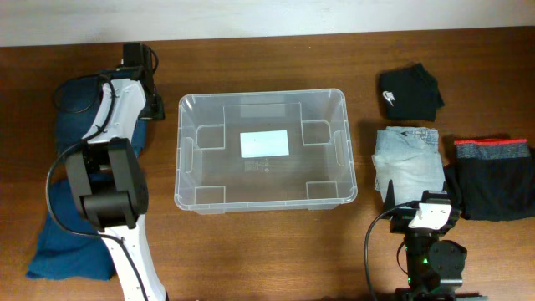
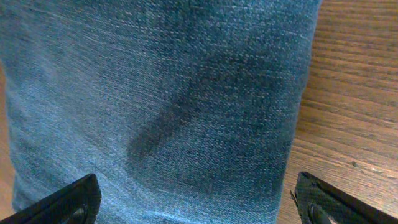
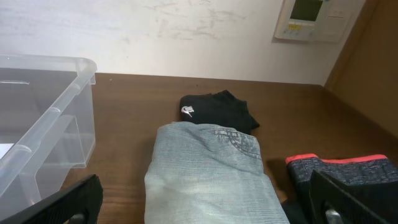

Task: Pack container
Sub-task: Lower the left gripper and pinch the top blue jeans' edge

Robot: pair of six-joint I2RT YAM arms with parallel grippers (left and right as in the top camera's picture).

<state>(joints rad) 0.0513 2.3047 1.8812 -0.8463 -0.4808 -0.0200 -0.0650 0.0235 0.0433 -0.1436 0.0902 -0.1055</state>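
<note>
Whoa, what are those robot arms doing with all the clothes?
They're getting ready to pack folded clothes into the clear container, which has nothing in it yet. The left gripper hangs open just above dark blue jeans, and the right gripper sits open by the light jeans. A black shirt and a dark garment with a red band lie on the right. Neither gripper holds anything.

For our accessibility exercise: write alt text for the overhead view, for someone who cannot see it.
An empty clear container sits on the table. Right of it lie a black garment, light jeans and a red-banded garment; blue jeans lie left, under the left arm.
</note>
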